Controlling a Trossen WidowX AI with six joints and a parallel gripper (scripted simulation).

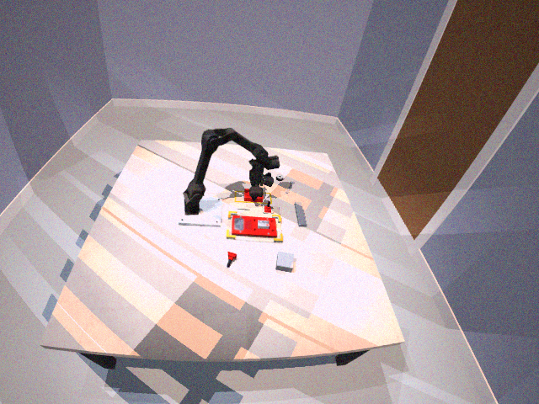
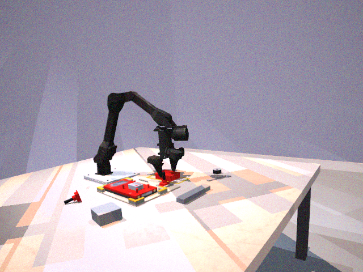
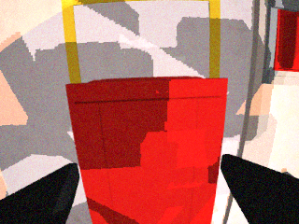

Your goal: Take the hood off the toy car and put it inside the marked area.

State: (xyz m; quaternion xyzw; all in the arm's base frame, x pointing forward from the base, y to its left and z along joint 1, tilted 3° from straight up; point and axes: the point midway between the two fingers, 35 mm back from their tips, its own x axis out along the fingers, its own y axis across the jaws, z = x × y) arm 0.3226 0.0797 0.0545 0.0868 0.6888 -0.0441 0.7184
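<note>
The hood [image 1: 248, 194] [image 2: 172, 175] [image 3: 154, 140], a red block-like part, is off the toy car and low over or on the marked area. The area's yellow outline [image 1: 239, 202] [image 3: 215, 28] shows beyond it; the rest is hidden, so I cannot tell whether it is fully inside. My gripper [image 1: 258, 193] [image 2: 168, 174] [image 3: 150, 166] is open around the hood, one finger on each side. Only a sliver separates each fingertip from it in the wrist view. The red toy car [image 1: 250, 230] [image 2: 129, 191] sits in a holder with yellow corners, nearer the top camera.
A small red piece [image 1: 267, 209] [image 2: 164, 183] with a black stem stands close to one finger. Another red piece [image 1: 232, 256] [image 2: 76, 196] lies nearer the top camera than the car. A grey bar [image 1: 300, 215] [image 2: 193, 194], a grey block [image 1: 285, 262] [image 2: 106, 215] and a black disc [image 1: 279, 177] [image 2: 216, 170] are around.
</note>
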